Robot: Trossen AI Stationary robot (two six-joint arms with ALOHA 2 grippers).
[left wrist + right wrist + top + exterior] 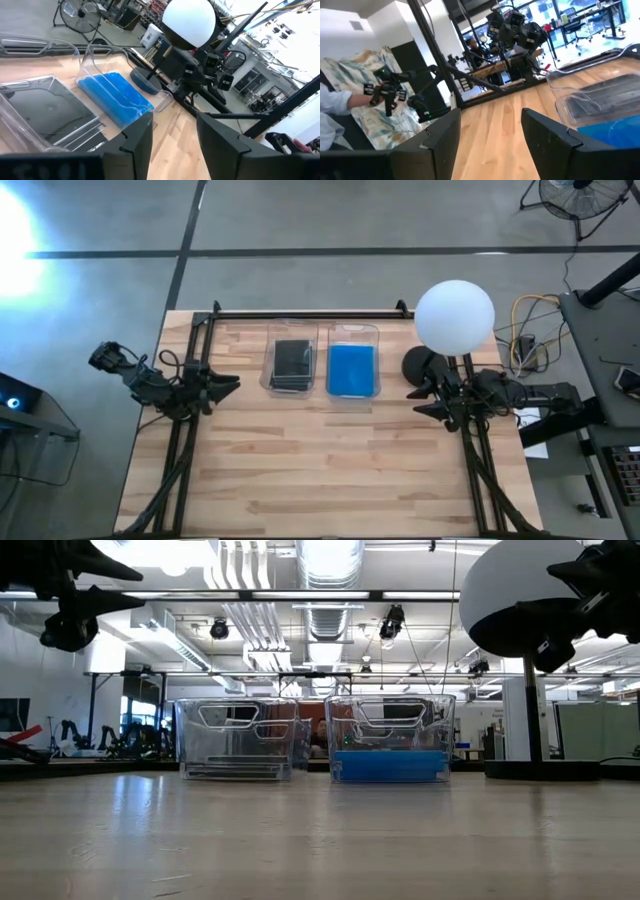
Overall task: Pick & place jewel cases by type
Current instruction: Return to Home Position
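The dark grey jewel cases (292,365) lie stacked flat in the left clear bin (272,350). The blue jewel cases (351,369) lie stacked in the right clear bin (372,332). In the low view the blue stack (388,765) fills the bottom of its bin. My left gripper (232,382) hovers open above the table's left edge, left of the bins; its own view shows both stacks (116,96). My right gripper (415,400) hovers open by the right edge, right of the bins. Neither holds anything.
A lamp with a white globe (454,316) on a round black base (420,363) stands near the table's far right corner, close to my right gripper. A black rail (300,313) runs along the far edge. Bare wood (330,460) lies in front of the bins.
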